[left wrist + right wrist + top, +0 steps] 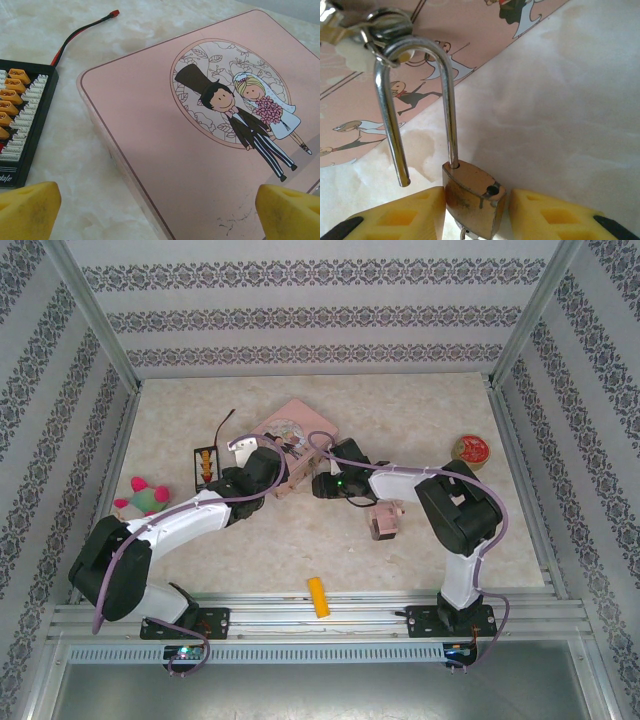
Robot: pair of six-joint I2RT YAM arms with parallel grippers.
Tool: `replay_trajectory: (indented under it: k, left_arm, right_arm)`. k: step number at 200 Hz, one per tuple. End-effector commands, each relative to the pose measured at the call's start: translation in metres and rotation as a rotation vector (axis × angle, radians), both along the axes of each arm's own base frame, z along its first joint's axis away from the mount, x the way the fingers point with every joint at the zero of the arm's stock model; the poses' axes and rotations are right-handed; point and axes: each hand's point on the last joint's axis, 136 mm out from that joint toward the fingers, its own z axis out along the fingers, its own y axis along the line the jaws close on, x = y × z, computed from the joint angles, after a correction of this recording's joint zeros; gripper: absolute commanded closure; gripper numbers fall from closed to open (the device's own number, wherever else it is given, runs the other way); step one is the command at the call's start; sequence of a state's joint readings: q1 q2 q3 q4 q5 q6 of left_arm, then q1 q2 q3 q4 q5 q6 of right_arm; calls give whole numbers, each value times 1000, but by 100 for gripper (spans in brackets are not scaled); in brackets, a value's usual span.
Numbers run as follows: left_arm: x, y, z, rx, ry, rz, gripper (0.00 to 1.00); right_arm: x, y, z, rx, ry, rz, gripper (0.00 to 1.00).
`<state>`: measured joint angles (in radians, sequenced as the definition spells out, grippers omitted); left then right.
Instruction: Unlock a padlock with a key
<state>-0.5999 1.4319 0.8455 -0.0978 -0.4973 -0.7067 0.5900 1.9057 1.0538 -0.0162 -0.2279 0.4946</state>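
1. Hanging wide open, the left gripper (pixel 160 212) straddles the pink tin (pixel 150 135) edge, lower frame.
2. The padlock (pixel 470 192), shackle open, sits lower centre between the right gripper (pixel 476 215) fingers; I cannot tell if they grip it. Bare table (pixel 560 110) to the right.
3. Tin closed, contents hidden.

A pink tin (pixel 150 145) with a cartoon bride and groom on its lid lies flat on the pale marbled worktop (pixel 420 420). Just beside its left edge sits a black connector board (pixel 20 125) with yellow plugs, trailing a red-and-black wire (pixel 80 32). Farther left lies a pink-and-green plush toy (pixel 143 497). A small pink block (pixel 385 520) stands mid-worktop, a yellow block (pixel 318 597) lies near the front edge, and a round red tin (pixel 470 450) sits far right.
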Motion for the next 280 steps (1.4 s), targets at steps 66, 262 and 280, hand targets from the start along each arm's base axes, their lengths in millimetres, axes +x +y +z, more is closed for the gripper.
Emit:
replay_trajectory:
  k: [66,262,280]
  left_arm:
    - [7,0,12,-13,-20,4,1]
    - [9,-2,-26,17,81,35,1]
    - [10,-3,-32,25,100,37,1]
  right_arm:
    - [6,-9,-16,-123,-15,-30,73]
    - [6,8,25,219,30,-92,100]
    - [7,9,28,237,28,-96,100]
